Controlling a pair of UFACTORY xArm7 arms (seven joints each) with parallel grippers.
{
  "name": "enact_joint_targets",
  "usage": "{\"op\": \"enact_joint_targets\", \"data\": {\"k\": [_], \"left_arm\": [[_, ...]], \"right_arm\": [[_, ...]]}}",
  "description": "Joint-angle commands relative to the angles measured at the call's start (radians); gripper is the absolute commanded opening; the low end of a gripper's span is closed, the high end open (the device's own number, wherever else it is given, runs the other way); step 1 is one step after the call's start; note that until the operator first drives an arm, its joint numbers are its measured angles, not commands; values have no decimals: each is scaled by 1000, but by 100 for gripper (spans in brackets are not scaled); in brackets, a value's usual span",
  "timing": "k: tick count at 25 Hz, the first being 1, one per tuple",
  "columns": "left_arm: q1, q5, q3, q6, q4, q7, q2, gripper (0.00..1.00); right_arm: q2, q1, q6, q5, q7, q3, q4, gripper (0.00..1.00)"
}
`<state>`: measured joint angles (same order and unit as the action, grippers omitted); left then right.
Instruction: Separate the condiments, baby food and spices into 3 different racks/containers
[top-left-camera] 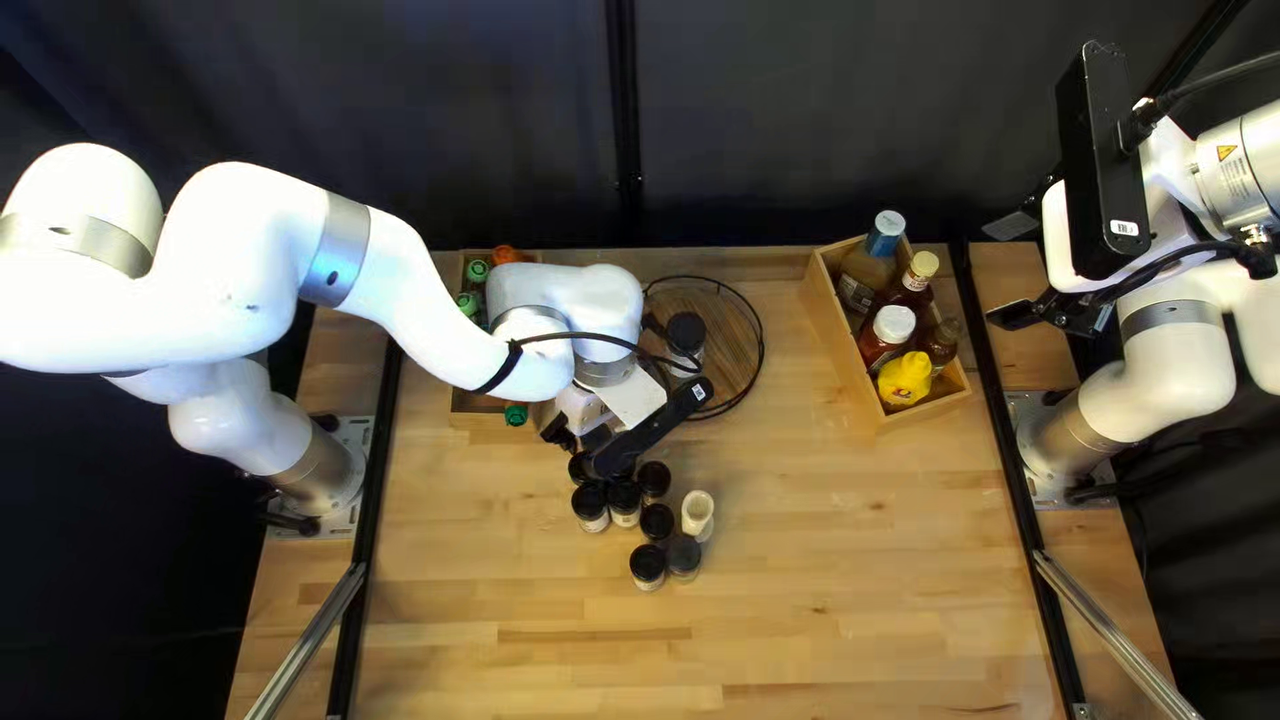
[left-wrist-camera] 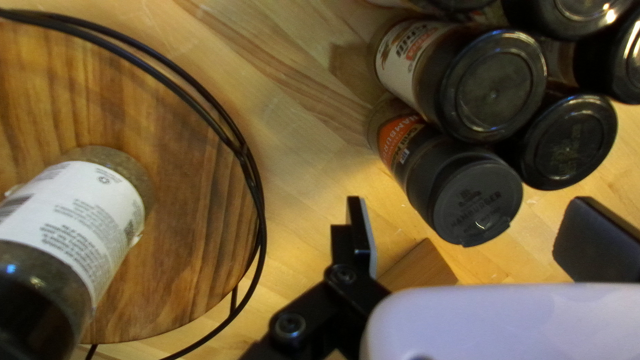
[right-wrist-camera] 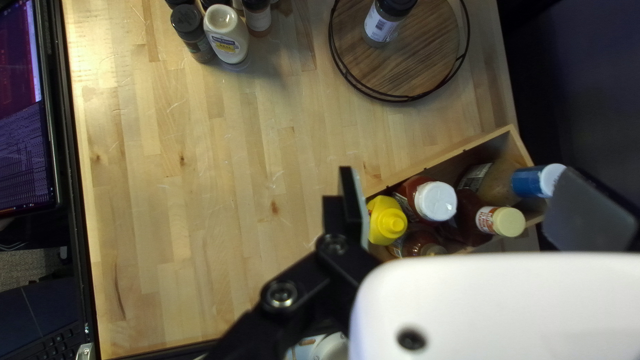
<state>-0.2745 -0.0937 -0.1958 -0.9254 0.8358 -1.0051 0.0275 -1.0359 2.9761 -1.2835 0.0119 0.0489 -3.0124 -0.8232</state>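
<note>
My left gripper [top-left-camera: 584, 447] is over the table beside several dark-lidded spice jars [top-left-camera: 647, 564]; in its wrist view the left gripper [left-wrist-camera: 470, 233] stands open, a grey-lidded jar [left-wrist-camera: 477, 200] ahead of it. One spice jar [top-left-camera: 686, 334] stands on the round wooden rack [left-wrist-camera: 193, 267]. A pale squeeze bottle [right-wrist-camera: 227, 37] stands beside the jar cluster. Sauce bottles and a yellow mustard bottle [top-left-camera: 906, 379] fill a wooden box [top-left-camera: 843, 343]. My right gripper [top-left-camera: 1016, 271] is raised right of that box; in its wrist view the right gripper [right-wrist-camera: 470, 213] is open and empty.
Another wooden box [top-left-camera: 476, 403], partly hidden under my left arm, holds green-capped containers [top-left-camera: 476, 272] and an orange-capped one [top-left-camera: 506, 255]. The round rack's black wire rim [top-left-camera: 759, 340] rises between the two boxes. A screen [right-wrist-camera: 23, 107] stands past the table's near edge.
</note>
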Motion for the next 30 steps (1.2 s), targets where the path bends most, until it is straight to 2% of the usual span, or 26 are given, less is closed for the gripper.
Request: {"op": "enact_joint_targets", "data": {"k": [1, 5, 6, 8, 12, 15, 17, 21, 30], "left_arm": [[-2, 3, 3, -2, 4, 2, 1, 26], [-4, 9, 5, -39, 22, 4, -20, 25], [-5, 11, 5, -54, 30, 5, -30, 19], [-5, 19, 5, -98, 59, 11, -49, 13], [-10, 40, 9, -188, 137, 13, -68, 10], [-25, 54, 24, -233, 185, 7, -74, 2], [-41, 61, 40, -248, 216, 8, -69, 0], [-70, 71, 68, -230, 247, 34, -52, 0], [-119, 80, 116, -96, 189, 113, -43, 0]], "right_arm": [[0, 0, 0, 0, 0, 0, 0, 100], [0, 0, 0, 0, 0, 0, 0, 100], [0, 0, 0, 0, 0, 0, 0, 100], [0, 0, 0, 0, 0, 0, 0, 100], [0, 0, 0, 0, 0, 0, 0, 100], [0, 0, 0, 0, 0, 0, 0, 100], [0, 0, 0, 0, 0, 0, 0, 100], [0, 0, 0, 0, 0, 0, 0, 100], [0, 0, 0, 0, 0, 0, 0, 100]]}}
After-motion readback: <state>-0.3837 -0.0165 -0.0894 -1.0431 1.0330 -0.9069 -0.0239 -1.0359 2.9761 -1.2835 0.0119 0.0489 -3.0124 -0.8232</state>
